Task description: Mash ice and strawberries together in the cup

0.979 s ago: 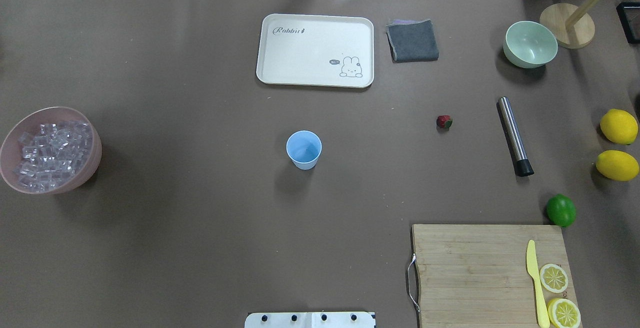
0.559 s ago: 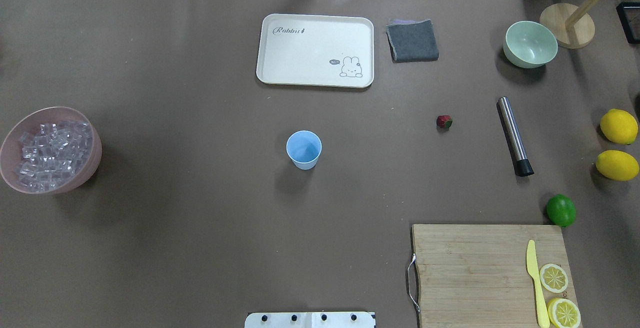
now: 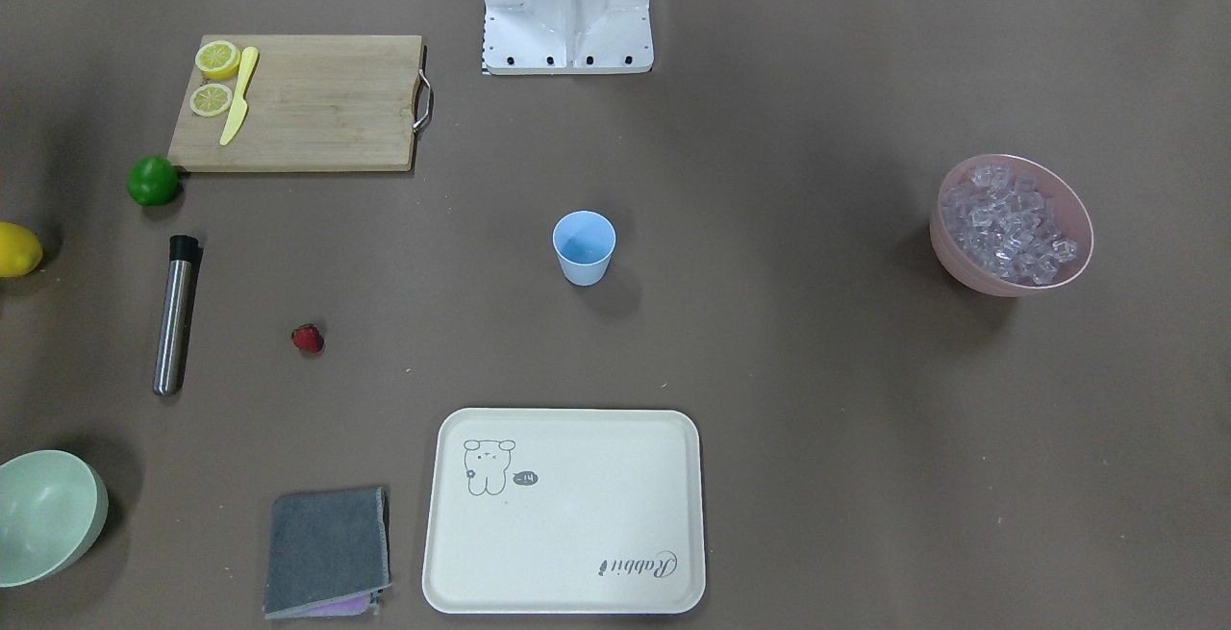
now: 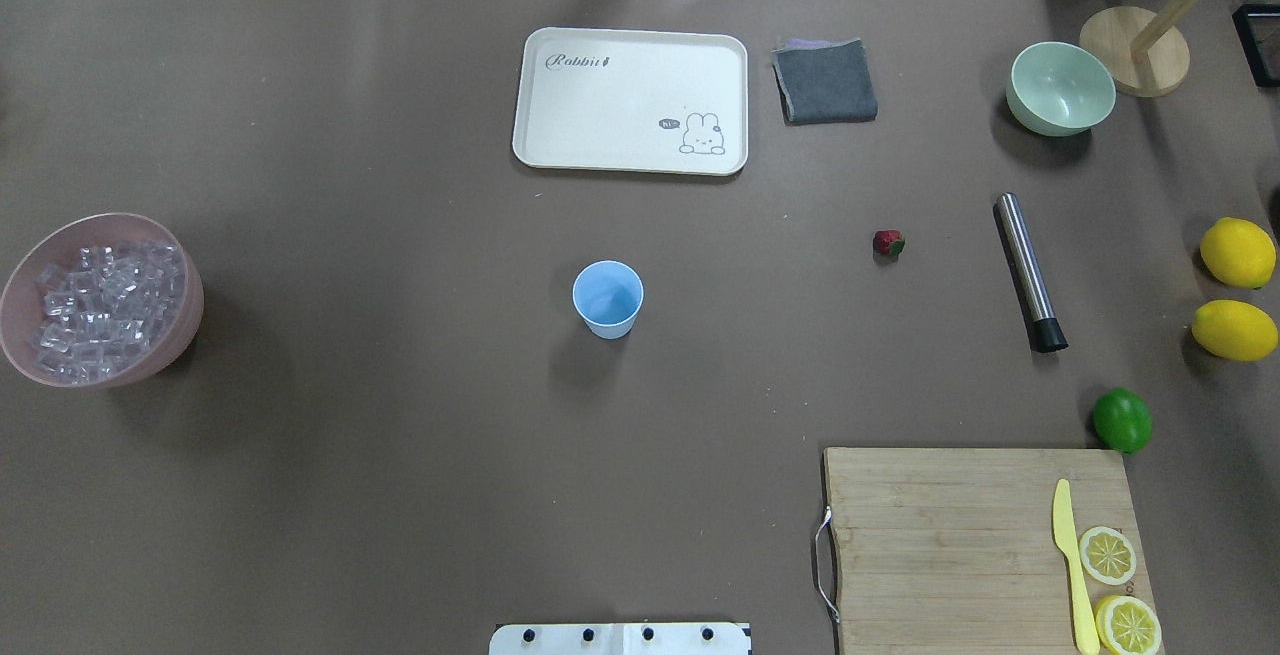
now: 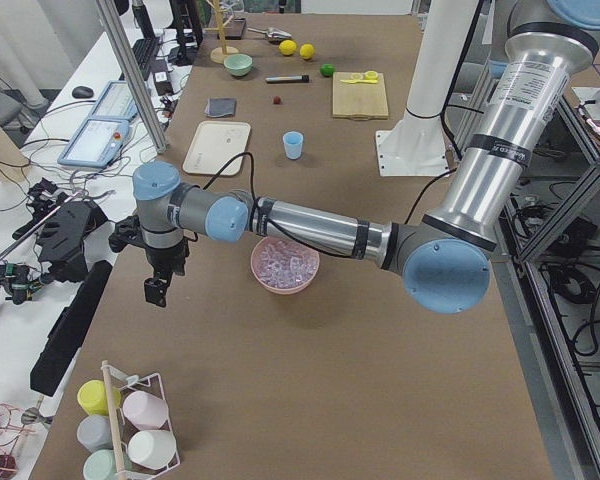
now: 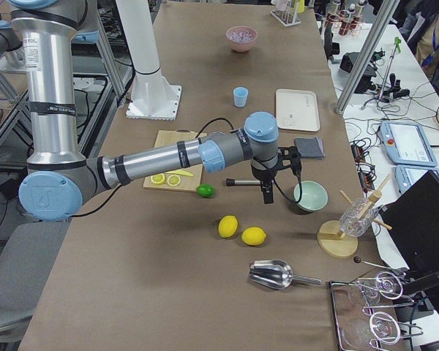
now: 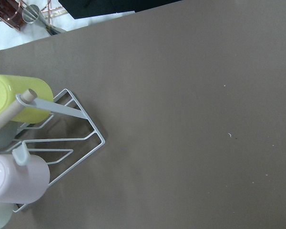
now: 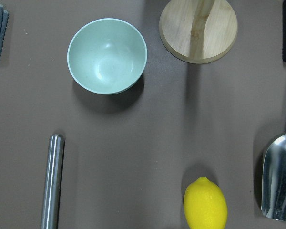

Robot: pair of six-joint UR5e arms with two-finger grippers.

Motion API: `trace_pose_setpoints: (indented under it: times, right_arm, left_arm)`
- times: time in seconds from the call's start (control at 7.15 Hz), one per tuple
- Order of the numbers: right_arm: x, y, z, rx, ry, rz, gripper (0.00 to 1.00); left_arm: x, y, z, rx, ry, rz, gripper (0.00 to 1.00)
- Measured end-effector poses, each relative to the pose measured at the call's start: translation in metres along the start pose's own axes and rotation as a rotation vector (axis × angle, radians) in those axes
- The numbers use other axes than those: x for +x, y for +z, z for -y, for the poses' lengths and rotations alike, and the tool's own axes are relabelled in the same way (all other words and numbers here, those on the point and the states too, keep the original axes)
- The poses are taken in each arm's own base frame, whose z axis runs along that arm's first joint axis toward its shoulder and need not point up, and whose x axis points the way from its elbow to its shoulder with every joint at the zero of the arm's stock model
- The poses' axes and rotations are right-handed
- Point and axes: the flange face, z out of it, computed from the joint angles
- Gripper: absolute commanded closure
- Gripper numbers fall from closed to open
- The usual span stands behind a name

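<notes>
Nothing has been moved: the cup (image 4: pixel 608 297) is left empty, the strawberry (image 4: pixel 888 243) at its 3 o'clock. The state of the left pincer (image 5: pixel 156 291) and the right pincer (image 6: pixel 267 197) cannot be told.

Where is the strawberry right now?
In the overhead view the strawberry lies on the bare table on the robot's right side, between the light blue cup and the steel muddler, nearer the muddler.

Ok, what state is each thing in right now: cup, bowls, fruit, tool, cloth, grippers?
cup: upright, empty.
pink bowl: upright, full of ice.
strawberry: whole, lying apart from the cup.
steel muddler: lying flat.
green bowl: upright, empty.
cloth: folded.
left gripper: cannot tell how the jaws stand.
right gripper: cannot tell how the jaws stand.
</notes>
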Motion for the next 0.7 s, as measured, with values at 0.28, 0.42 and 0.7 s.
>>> trace_pose_setpoints:
  times: [0.28,0.42,0.7]
  right_arm:
    - [0.000,0.000,0.000,0.000,0.000,-0.001,0.00]
    - [0.000,0.000,0.000,0.000,0.000,-0.001,0.00]
    - [-0.001,0.001,0.002,0.000,-0.003,0.000,0.00]
  left_arm:
    - [0.001,0.002,-0.001,-0.004,0.002,0.003,0.02]
    - [0.003,0.007,-0.007,-0.015,-0.002,-0.048,0.02]
    - [0.008,0.006,-0.022,-0.016,-0.006,-0.144,0.02]
